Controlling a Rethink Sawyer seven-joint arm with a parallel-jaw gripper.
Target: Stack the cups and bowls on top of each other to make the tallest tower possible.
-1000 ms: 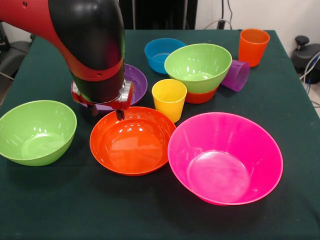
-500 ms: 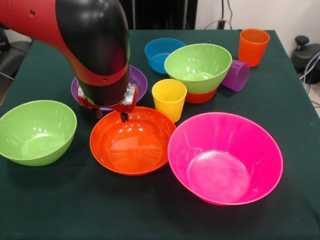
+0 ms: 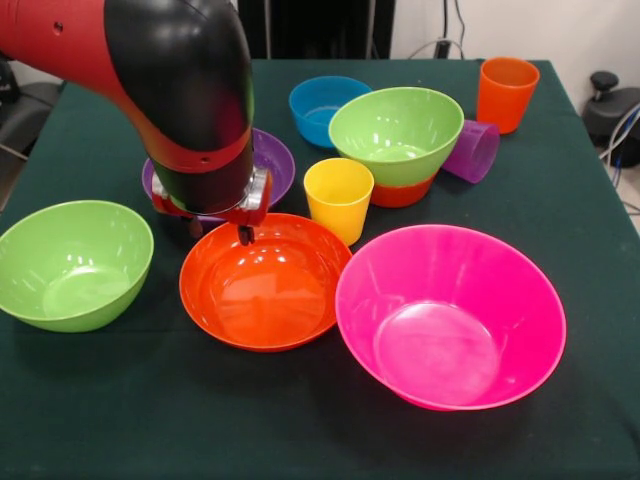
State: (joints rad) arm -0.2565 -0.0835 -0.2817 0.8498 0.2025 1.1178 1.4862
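The large orange bowl point(image 3: 265, 281) is sitting upright at the lower centre of the frame, and the huge pink bowl point(image 3: 450, 315) is sitting just to its right, their rims touching or nearly so. A green bowl point(image 3: 72, 264) is resting well to the left, apart from the orange one. Above the orange bowl's upper right rim the yellow cup point(image 3: 338, 198) is standing upright, mouth up. To its upper right a second green bowl point(image 3: 396, 134) is sitting nested on a small orange bowl point(image 3: 403, 191), of which only a low band is showing beneath it. The small blue bowl point(image 3: 326, 106) is lying just behind and left of that pair. The purple cup point(image 3: 472, 150) is lying on its side against the right flank of the stacked green bowl, and the orange cup point(image 3: 506, 93) is standing upright at the upper right of the frame. The purple bowl point(image 3: 270, 163) is sitting at the upper left centre, largely hidden behind the arm point(image 3: 175, 85).

The hand point(image 3: 218, 233) is hanging over the far left rim of the large orange bowl, with two dark fingertips point(image 3: 244, 235) showing apart, one at the rim and one just outside it; it is spread and grasping nothing. Everything is resting on the dark green desk point(image 3: 100, 400).
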